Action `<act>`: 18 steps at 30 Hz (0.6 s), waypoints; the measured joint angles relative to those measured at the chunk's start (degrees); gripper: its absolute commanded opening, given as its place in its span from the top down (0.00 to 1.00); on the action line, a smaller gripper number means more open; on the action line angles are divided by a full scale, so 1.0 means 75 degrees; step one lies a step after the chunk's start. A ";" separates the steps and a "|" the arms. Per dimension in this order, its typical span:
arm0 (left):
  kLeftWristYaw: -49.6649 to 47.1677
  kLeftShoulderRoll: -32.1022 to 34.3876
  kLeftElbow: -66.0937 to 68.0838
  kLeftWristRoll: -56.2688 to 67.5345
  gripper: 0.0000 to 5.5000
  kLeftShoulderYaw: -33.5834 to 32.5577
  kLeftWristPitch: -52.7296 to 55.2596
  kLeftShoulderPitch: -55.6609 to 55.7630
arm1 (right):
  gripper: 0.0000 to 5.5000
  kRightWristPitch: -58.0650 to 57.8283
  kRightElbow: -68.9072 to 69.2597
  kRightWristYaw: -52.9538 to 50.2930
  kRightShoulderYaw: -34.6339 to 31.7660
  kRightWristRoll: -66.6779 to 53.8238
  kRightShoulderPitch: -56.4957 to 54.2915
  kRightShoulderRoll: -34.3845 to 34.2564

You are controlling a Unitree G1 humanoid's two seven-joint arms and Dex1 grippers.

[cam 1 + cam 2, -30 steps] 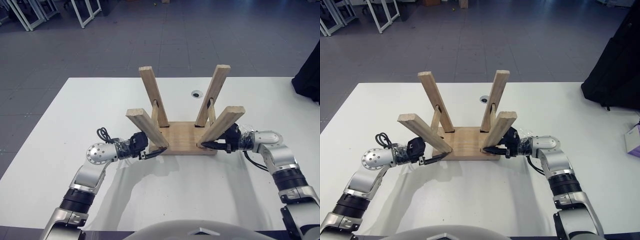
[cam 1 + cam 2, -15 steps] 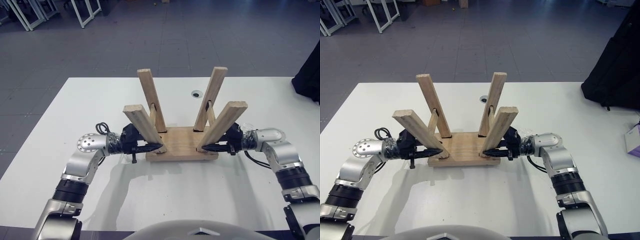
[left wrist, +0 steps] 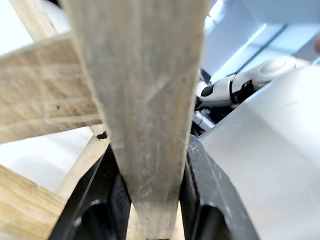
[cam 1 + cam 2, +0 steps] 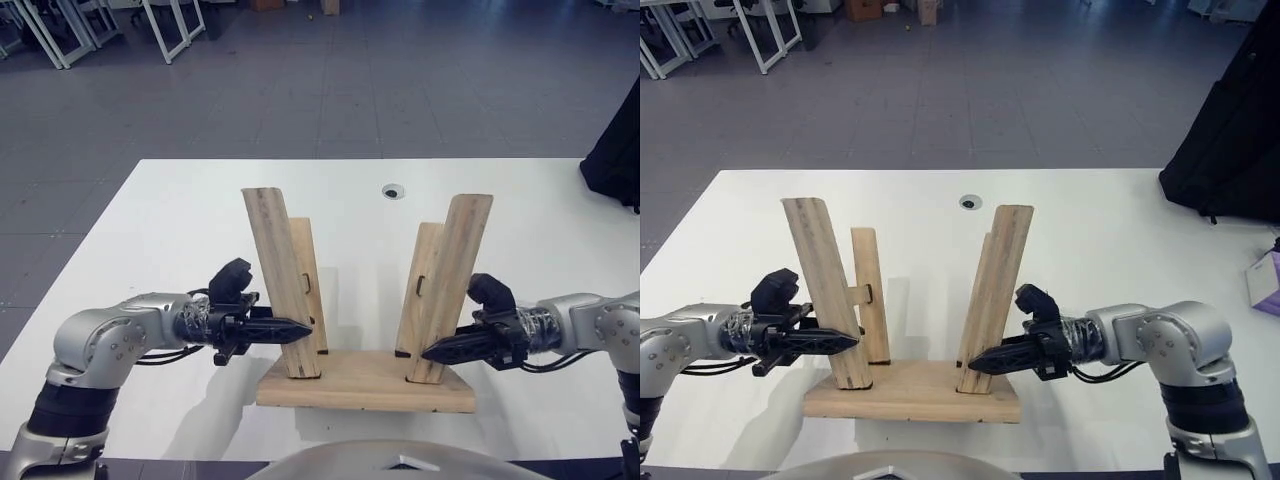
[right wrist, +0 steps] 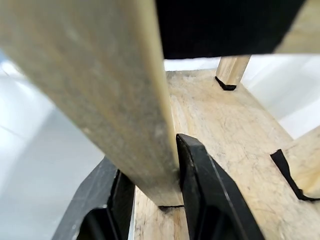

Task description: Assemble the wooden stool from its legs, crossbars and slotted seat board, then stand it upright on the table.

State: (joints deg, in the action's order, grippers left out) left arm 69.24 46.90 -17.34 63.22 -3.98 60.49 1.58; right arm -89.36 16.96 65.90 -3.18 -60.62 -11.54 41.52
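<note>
The pale wooden stool (image 4: 366, 378) is sitting upside down over the near part of the white surface (image 4: 150, 220), with its flat slotted seat board (image 4: 330, 385) lowest and its legs pointing up. I am clamping my left gripper (image 4: 297, 328) on the near left leg (image 4: 275, 260) and my right gripper (image 4: 432, 353) on the near right leg (image 4: 455, 265), both low by the board. To flip it well, I judge that both wrists should be turning together, so that no leg is prying from its slot.

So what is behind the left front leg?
A back leg, joined to the front leg by a short crossbar. The front leg covers part of the back leg's lower end at the seat board.
</note>
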 measured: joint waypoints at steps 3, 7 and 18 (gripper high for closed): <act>-0.0751 -0.0104 -0.0067 0.0516 0.70 -0.0356 0.0448 -0.0228 | 0.80 -0.0206 -0.0605 -0.0851 -0.0197 -0.0682 -0.0120 -0.0231; -0.1661 -0.0590 0.0406 0.0554 0.58 -0.0675 0.0485 -0.0557 | 0.72 -0.0294 -0.1314 -0.2039 -0.0403 -0.1160 -0.0280 -0.0832; -0.1783 -0.0196 0.0732 0.0284 0.48 -0.2096 0.0075 -0.0911 | 0.57 -0.0363 -0.1867 -0.3008 -0.0885 -0.1416 -0.0685 -0.0236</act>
State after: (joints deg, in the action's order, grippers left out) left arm 55.87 45.43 -11.85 65.35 -19.70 61.06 -5.26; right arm -92.08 2.96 43.34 -9.82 -71.24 -16.68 39.75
